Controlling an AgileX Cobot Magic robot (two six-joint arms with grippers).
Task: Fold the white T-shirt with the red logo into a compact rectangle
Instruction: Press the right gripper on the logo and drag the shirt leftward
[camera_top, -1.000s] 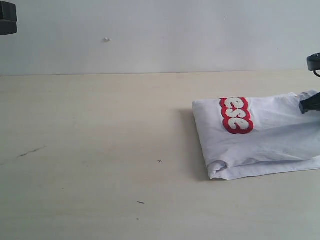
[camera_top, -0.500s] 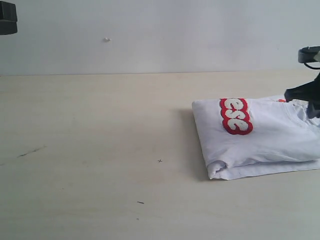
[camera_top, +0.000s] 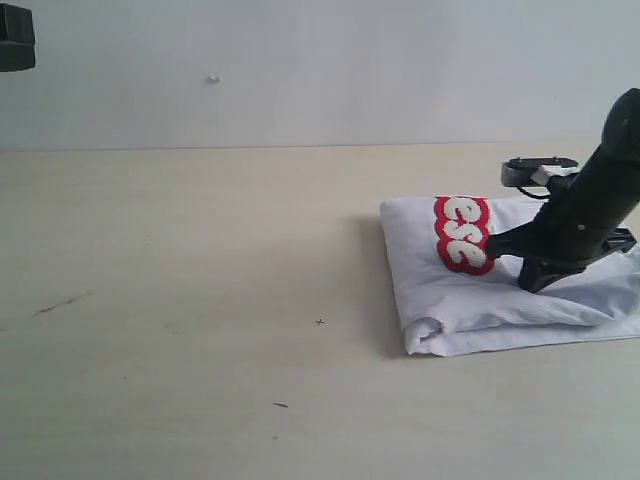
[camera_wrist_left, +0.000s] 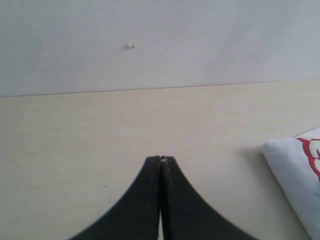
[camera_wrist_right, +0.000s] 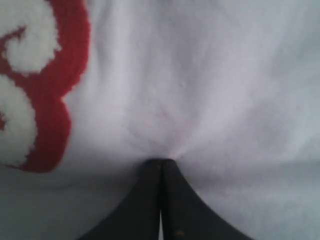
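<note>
The white T-shirt is lying folded on the pale table, rolled fold edge nearest. Just behind that edge the right gripper is pressing its tip into the shirt's top layer, jaws closed together, cloth puckering around the tip. The red logo is sitting just beside that gripper. The left gripper, jaws shut and empty, is hovering well apart from the shirt.

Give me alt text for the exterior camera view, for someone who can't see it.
The right arm's closed pincer presses its tip into a folded white T-shirt, just beside the red logo. The shirt lies at the right of a pale wooden table before a plain white wall.
</note>
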